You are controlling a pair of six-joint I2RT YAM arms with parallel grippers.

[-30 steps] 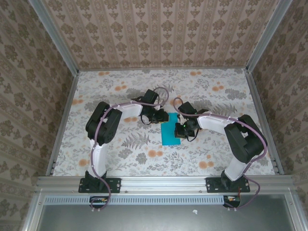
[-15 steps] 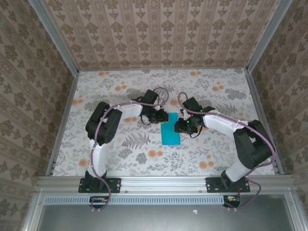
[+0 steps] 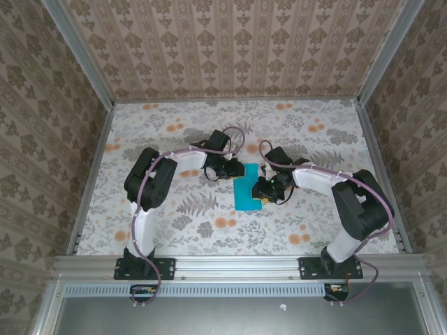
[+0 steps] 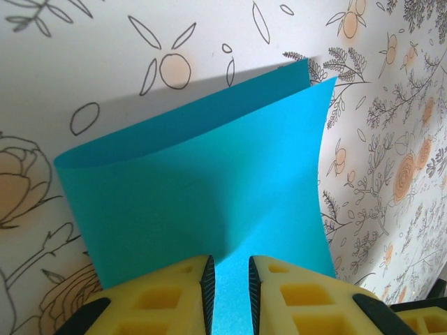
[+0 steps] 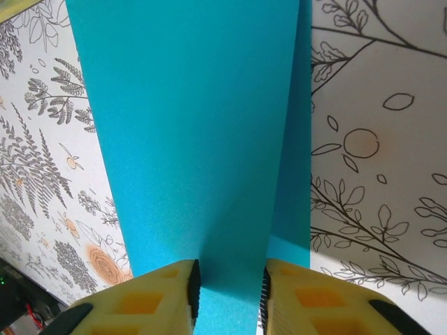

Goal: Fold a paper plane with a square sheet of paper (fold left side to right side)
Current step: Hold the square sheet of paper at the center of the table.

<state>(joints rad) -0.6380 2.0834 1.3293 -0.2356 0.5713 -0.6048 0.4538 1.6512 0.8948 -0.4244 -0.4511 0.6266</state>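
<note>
The square sheet of paper [image 3: 247, 188] is bright cyan-blue and lies folded in half as a tall narrow strip at mid-table. In the left wrist view the paper [image 4: 209, 181] shows two layers, the upper one bowed up off the lower. My left gripper [image 3: 235, 173] is at the strip's far left edge; its yellow fingers [image 4: 174, 293] stand a narrow gap apart over the paper, left gripper [image 4: 231, 276]. My right gripper [image 3: 263, 188] is over the strip's right edge. Its jaws stand apart above the paper [image 5: 195, 125], right gripper [image 5: 229, 279], gripping nothing. No paper plane shape has formed.
The floral tabletop [image 3: 174, 209] is walled by aluminium rails [image 3: 91, 167] on both sides and patterned panels behind. Both arms reach inward from their bases [image 3: 143, 265] at the near edge and nearly meet over the strip.
The right gripper went from shut to open, lifted toward the far side, then came back down over the strip's right edge. The left arm and the paper stayed put.
</note>
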